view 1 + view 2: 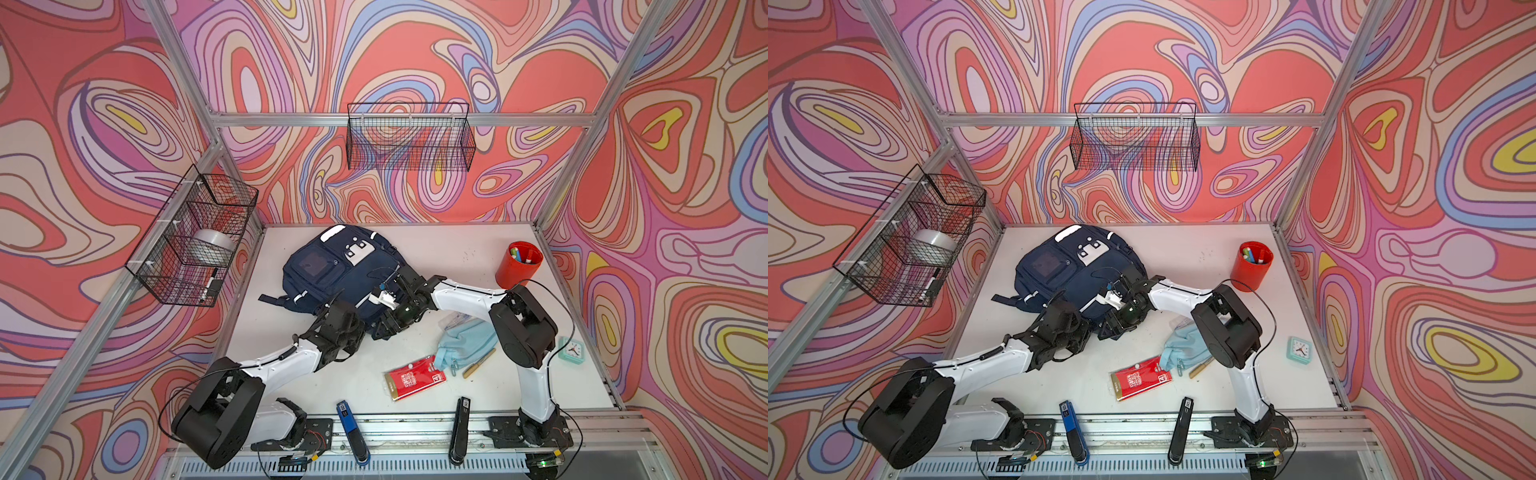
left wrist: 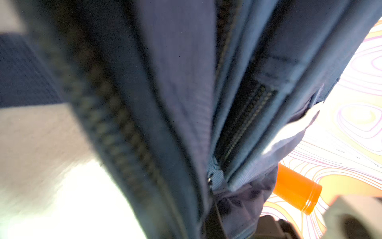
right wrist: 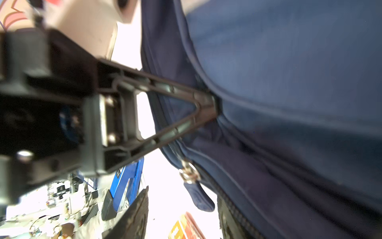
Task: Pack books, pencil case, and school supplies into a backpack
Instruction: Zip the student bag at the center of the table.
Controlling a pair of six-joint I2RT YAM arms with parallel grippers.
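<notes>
Swirl-patterned walls [image 1: 415,54]; navy fabric backpack [image 1: 320,282] (lumpy) on white tabletop [image 1: 440,257]

The pencil case [image 1: 465,340] and clear packet [image 1: 455,320] partly hidden behind the right arm [image 1: 519,328]; backpack [image 2: 175,93] zipper [image 2: 115,132] blurred in the left wrist view; right gripper [image 1: 388,326] too dark to read its jaws.

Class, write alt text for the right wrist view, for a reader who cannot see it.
The right claw, pinched shut, grips a fold of the navy backpack near its zipper pull. Beyond, blurred, a blue stapler lies at the table's front edge and a corner of the red packet on the white table.
</notes>
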